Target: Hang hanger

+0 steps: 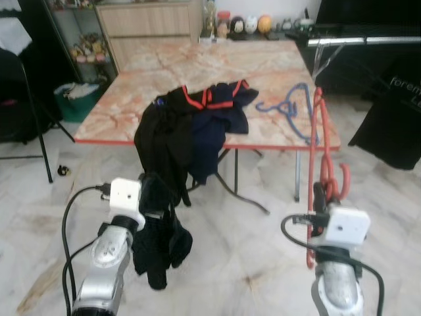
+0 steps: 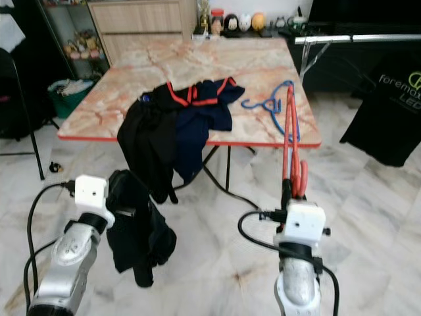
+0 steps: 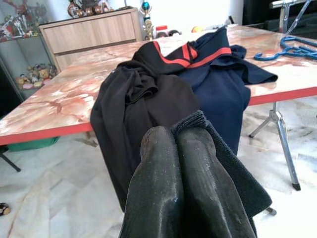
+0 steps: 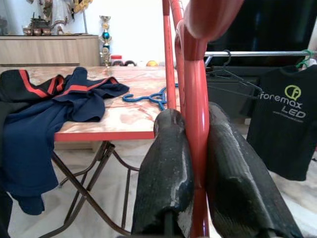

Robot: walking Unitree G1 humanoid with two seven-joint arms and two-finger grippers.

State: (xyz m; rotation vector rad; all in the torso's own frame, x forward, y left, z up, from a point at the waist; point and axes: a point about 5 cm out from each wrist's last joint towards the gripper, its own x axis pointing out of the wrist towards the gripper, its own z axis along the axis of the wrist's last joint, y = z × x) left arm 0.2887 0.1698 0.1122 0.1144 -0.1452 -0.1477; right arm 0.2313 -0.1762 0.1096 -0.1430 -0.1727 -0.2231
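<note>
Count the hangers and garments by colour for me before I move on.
Red hanger, clamped in the right gripper: 1
Blue hanger on the table: 1
Black garment, pinched by the left gripper: 1
Navy garment with red trim: 1
Black printed T-shirt on the rail: 1
Total: 5

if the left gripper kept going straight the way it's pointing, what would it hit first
Probably the black garment hanging over the table's near edge, judging by the left wrist view. The left gripper already pinches dark cloth; depth is unclear.
</note>
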